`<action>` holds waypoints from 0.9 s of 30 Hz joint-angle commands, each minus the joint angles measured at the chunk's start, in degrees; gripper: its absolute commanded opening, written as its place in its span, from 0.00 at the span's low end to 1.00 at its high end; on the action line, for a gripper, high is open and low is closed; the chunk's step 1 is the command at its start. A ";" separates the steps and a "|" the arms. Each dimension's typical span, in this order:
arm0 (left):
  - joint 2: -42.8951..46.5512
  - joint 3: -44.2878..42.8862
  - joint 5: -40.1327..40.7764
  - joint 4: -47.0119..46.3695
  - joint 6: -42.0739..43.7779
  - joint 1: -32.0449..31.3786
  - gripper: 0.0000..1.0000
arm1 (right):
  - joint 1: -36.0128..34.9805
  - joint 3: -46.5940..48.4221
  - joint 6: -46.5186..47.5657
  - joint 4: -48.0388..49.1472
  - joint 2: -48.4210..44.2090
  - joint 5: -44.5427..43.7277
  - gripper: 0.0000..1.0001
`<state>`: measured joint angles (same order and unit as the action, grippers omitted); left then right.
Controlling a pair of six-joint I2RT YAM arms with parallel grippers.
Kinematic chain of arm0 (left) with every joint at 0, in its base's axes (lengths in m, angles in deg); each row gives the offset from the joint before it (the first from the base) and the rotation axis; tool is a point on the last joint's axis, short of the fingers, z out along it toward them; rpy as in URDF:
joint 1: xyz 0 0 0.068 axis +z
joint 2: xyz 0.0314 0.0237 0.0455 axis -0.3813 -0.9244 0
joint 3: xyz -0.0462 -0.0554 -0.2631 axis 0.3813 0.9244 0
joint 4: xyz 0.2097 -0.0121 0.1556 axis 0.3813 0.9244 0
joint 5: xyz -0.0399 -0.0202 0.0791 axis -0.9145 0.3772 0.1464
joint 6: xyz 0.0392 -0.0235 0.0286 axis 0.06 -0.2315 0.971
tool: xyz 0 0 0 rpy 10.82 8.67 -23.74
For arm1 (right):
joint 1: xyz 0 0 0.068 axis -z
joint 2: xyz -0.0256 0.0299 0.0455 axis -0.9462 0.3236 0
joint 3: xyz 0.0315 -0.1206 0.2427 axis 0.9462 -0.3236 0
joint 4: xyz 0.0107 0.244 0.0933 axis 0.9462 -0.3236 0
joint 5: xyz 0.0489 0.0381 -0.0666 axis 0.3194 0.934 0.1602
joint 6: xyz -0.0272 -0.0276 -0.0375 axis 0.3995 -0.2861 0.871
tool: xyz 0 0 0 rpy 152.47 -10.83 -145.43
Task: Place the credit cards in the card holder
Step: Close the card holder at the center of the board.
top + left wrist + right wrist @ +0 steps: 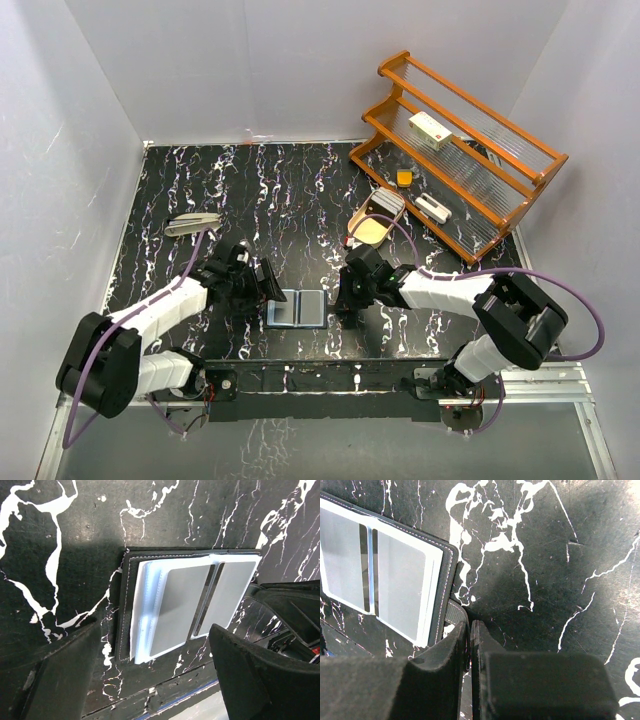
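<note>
Holder (297, 309) lies open flat on the table (300, 190), just ahead of my bases, both pages up. Spread like this, its sleeves (145, 615) face me and need no lifting.

Left claw (268, 285): just left of the holder, fingers (260, 670) spread wide, gripping nothing. The wrist view looks down between them onto the left page. My guess is that it hangs clear so the page lies undisturbed.

Right claw (470, 630): at the holder's right edge, fingers pressed together. A small strap (454, 614) on that edge runs down to the tips. I cannot tell whether it is nipped or only touched. Likely purpose: to pin the holder so it neither slides nor folds shut.

In the holder: a grey round-cornered rectangle on each page, one either side of the fold. I take these for the frosted sleeves, with no card seen in them. Several pale sleeve edges are stacked at the left page. No loose card seen around the holder. Task does not look done yet.

Farther left of the holder: cream tray (192, 223), contents not made out. Far right of the holder: wooden shelf (470, 150) carrying a white box (430, 130) and small items.
</note>
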<state>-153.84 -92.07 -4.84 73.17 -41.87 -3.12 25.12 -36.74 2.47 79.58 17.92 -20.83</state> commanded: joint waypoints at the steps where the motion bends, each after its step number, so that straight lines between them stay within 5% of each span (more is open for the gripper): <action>1: -0.81 1.56 -1.78 -2.75 0.57 0.49 0.88 | -0.23 -0.08 -0.14 1.89 -1.76 -0.23 0.00; 18: 5.10 6.43 -21.86 -23.40 -14.28 0.41 0.82 | -0.39 -1.07 -0.76 3.95 -0.92 0.58 0.00; 27: 1.86 15.74 -25.24 -53.48 -28.63 -3.40 0.69 | -0.45 2.54 0.03 4.06 2.33 1.61 0.00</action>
<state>-148.79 -78.36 -26.41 33.04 -63.84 -4.68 25.10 -36.92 2.16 81.48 18.70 -19.82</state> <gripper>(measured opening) 0.735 0.061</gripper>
